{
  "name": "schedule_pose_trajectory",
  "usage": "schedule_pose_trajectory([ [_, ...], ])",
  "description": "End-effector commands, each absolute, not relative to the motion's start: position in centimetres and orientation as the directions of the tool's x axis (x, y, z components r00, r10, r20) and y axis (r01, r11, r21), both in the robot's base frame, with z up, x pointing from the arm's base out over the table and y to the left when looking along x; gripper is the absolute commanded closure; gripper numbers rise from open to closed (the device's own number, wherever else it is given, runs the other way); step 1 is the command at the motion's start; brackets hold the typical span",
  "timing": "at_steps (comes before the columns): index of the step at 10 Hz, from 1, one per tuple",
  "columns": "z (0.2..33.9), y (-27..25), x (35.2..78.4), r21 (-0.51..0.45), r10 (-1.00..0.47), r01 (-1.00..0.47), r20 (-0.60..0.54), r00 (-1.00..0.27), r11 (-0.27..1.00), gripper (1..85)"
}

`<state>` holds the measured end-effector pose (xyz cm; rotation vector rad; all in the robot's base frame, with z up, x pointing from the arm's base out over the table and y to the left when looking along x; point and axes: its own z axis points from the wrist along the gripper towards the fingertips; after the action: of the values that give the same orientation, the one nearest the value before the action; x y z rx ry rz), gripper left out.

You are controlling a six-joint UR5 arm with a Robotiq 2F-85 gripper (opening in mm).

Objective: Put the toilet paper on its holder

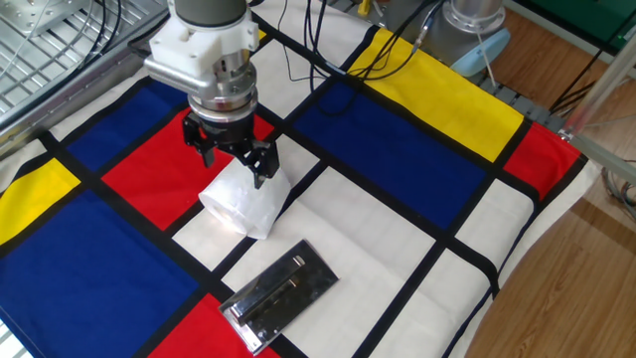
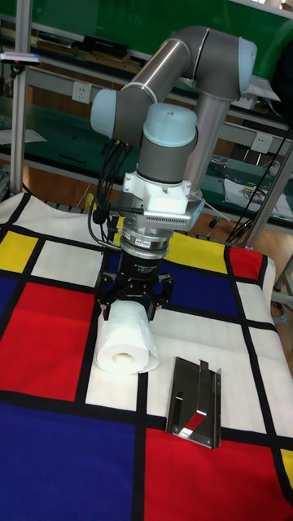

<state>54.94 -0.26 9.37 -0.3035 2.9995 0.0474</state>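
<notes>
The toilet paper (image 1: pixel 243 206) lies on its side on a white square of the checked cloth, its hollow core facing the tall fixed view (image 2: pixel 124 339). My gripper (image 1: pixel 237 167) hangs just above the roll's far end, open, with a dark finger on either side of the roll's top (image 2: pixel 134 308). I cannot tell whether the fingers touch the paper. The holder (image 1: pixel 280 295), a shiny chrome plate with a slim bar, rests flat on the cloth just in front and to the right of the roll (image 2: pixel 195 400).
A cloth of red, blue, yellow and white blocks (image 1: pixel 397 149) covers the table. Black cables (image 1: pixel 298 45) trail over its back edge. A wire rack (image 1: pixel 50 40) stands at the back left. The cloth's right edge (image 1: pixel 556 229) drops to a wooden floor.
</notes>
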Motion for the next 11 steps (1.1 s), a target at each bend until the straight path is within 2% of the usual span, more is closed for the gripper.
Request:
schedule_pose_trajectory([
  [1,9.3,-0.9,53.7,0.008,-0.155,-0.157,-0.094,-0.983,0.988,0.7],
  [5,9.1,-0.8,52.1,0.038,-0.111,-0.113,-0.041,-0.993,0.993,0.7],
  [11,8.8,0.7,53.2,0.032,-0.098,-0.099,-0.044,-0.994,0.995,0.7],
])
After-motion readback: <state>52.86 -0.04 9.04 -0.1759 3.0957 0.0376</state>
